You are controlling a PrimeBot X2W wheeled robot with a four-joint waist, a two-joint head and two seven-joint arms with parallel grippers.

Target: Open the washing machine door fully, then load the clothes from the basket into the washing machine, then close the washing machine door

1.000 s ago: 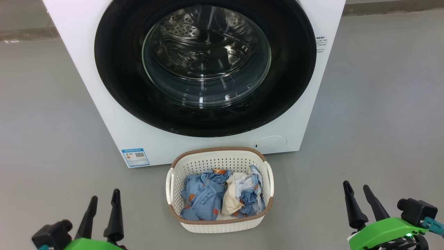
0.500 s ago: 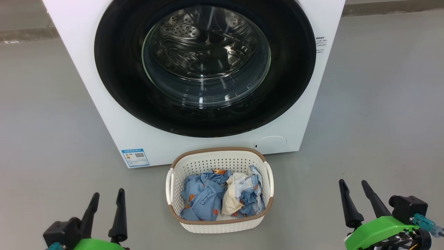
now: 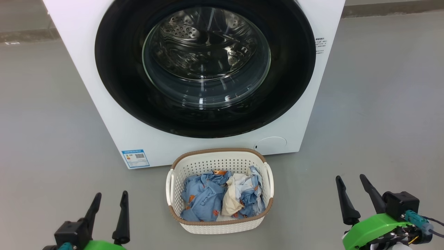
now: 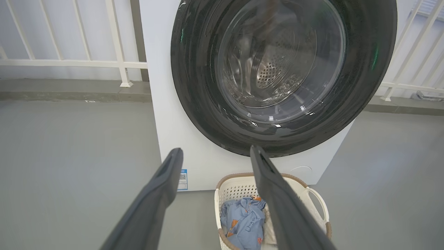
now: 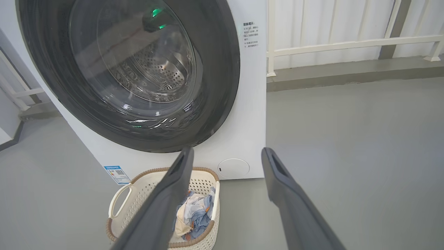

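The washing machine [image 3: 104,114] is being seen across the top of the head frame, standing on the grey floor. The washing machine door [image 3: 114,69] is being kept shut against it, its round black rim lying flush. Just below, at lower centre, the basket [image 3: 218,151] is being left on the floor close to the machine's foot, with the clothes [image 3: 203,199] being held inside it in a crumpled blue and cream heap. The left pincer [image 3: 111,194] at lower left and the right pincer [image 3: 349,177] at lower right are each being held with fingers spread wide, nothing being gripped by either. The door is lying up-frame and inward from both. Being round, it is offering no long axis, and no handle is being made out. The left pincer, though being carried slightly lower in the frame, is being judged the nearer to the rim.
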